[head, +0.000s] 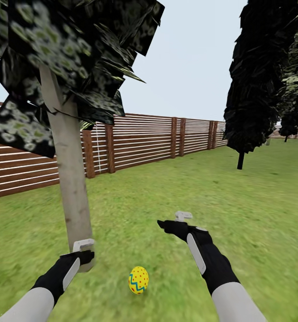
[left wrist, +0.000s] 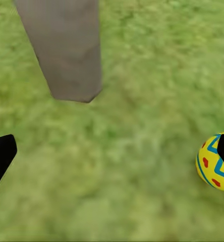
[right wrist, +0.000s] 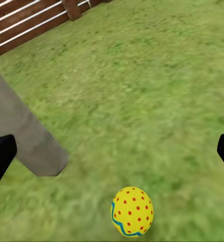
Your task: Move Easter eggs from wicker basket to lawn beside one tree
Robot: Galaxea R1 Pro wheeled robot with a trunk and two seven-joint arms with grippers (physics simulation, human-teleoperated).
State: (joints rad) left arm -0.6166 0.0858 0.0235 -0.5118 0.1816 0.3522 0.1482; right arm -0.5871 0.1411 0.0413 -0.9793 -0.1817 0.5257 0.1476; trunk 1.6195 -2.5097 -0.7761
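Observation:
One yellow Easter egg [head: 138, 280] with red dots and a blue zigzag band lies on the lawn [head: 238, 210], a short way right of the pale trunk of the tree [head: 72, 188]. My left gripper [head: 85, 254] hovers open at the trunk's base, left of the egg. From the left wrist, the egg [left wrist: 215, 162] sits by one fingertip and the trunk [left wrist: 66, 50] stands ahead. My right gripper [head: 174, 221] hangs open above the grass, beyond and right of the egg [right wrist: 132, 212], holding nothing. The wicker basket is out of view.
A brown slat fence [head: 140, 141] runs behind the tree. An all-black tree with a thin dark trunk [head: 256, 89] stands at the right. Open grass stretches ahead and to the right.

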